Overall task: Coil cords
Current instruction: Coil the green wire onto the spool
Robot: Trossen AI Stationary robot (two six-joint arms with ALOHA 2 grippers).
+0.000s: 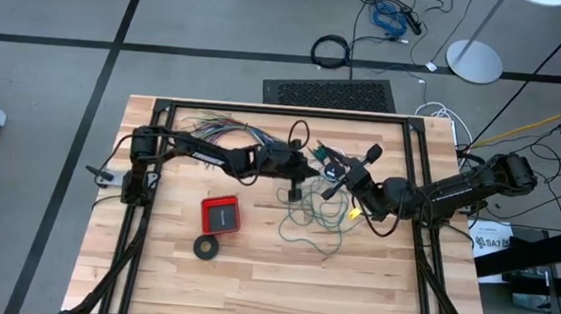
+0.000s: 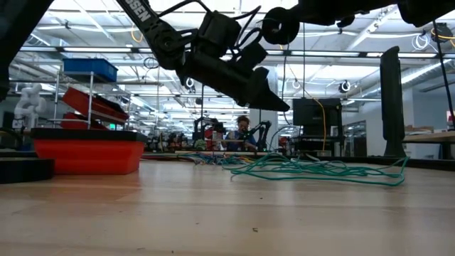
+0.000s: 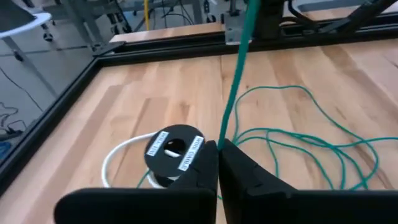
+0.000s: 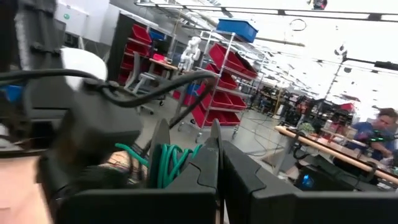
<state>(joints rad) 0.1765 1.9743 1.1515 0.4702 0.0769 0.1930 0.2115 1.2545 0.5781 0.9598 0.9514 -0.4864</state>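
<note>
Now the teal-green wire (image 3: 231,93) rises pinched in the left claw (image 3: 218,163).

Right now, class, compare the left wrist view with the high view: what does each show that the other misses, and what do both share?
Only the left wrist view shows the left hand shut on the teal-green wire beside a labelled black round piece on a white cord. Only the high view shows the red box, black ring and right hand. Both show the wire on the table.
</note>
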